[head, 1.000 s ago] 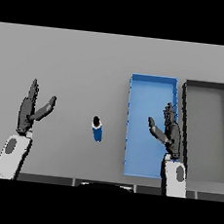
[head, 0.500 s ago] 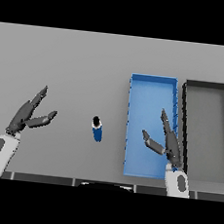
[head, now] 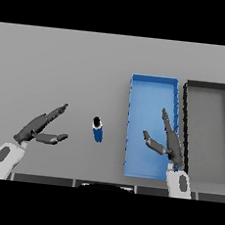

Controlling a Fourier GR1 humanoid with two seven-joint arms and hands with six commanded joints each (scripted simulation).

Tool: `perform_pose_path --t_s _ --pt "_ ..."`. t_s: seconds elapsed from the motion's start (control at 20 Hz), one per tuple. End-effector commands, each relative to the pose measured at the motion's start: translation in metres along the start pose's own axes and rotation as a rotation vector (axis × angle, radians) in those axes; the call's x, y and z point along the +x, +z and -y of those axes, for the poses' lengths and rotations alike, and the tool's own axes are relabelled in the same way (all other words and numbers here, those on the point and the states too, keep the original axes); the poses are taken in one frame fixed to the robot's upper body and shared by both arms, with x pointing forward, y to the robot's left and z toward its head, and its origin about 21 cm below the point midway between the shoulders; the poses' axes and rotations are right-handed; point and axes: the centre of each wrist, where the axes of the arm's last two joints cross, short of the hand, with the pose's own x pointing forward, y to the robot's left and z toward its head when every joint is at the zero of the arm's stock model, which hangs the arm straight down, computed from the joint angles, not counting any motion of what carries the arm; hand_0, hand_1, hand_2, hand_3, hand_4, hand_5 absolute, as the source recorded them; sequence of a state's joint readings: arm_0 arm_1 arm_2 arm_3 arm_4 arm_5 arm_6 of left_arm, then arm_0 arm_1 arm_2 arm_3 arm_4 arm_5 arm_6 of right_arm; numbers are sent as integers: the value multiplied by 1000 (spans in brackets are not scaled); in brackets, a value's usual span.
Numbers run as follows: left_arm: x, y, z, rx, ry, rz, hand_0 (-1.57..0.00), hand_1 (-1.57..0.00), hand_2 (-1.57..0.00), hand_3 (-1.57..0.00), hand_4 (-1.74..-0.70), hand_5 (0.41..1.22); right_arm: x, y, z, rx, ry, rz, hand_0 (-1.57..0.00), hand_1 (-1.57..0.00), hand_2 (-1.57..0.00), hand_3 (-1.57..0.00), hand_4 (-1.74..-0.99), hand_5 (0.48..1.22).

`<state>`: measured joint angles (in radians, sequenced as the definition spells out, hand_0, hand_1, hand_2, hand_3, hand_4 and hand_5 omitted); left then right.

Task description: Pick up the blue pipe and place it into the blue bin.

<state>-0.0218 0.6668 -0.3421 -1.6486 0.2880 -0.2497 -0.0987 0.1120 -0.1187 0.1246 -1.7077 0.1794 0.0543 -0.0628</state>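
head view of a flat, matte grey table (head: 65,65). the blue pipe (head: 97,129) is a short, smooth cylinder with a dark end cap, resting on the bare table just left of the blue bin (head: 154,87) and apart from it; neither hand touches it. the blue bin is a long, shallow rectangular tray with thin raised walls and a plain, evenly coloured floor — nothing can be seen lying in it. beside it, on its right and nearly touching, sits a dark grey bin (head: 208,87) of the same tray shape with black walls, also with nothing visible inside.

the left hand (head: 34,130) hovers over the table to the left of the pipe, fingers straight and spread, thumb held apart below them and pointing toward the pipe. the right hand (head: 170,142) is over the lower right part of the blue bin, fingers extended and spread, thumb jutting left — it overlaps the bin's right wall and hides part of the floor there. both hands hold nothing.
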Motion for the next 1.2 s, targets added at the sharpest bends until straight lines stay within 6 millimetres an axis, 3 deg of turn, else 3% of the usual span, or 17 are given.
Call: perform_pose_path --t_s 0.0,0.4,0.75,0.95,1.15 --pt "1 -4 11 -41 6 -2 1 1 1 1 -1141 503 -2 1 -2 8 -1 -3 1 1 1 1 -1208 611" --pt "-5 -32 66 -112 -14 22 1 1 1 1 -1189 463 6 3 -3 -6 -17 4 1 1 1 1 -1228 621" --pt "-16 -72 90 -145 53 3 1 1 1 1 -1186 469 4 11 0 -13 3 -11 1 1 1 1 -1212 610" --pt "-20 -90 103 -176 7 3 1 1 1 1 -1131 462 1 11 0 -22 -7 -10 1 1 1 1 -1201 605" --pt "-18 -104 113 -185 94 61 1 1 -1 1 -1215 533 6 6 0 -27 -24 -21 1 1 1 1 -1206 606"
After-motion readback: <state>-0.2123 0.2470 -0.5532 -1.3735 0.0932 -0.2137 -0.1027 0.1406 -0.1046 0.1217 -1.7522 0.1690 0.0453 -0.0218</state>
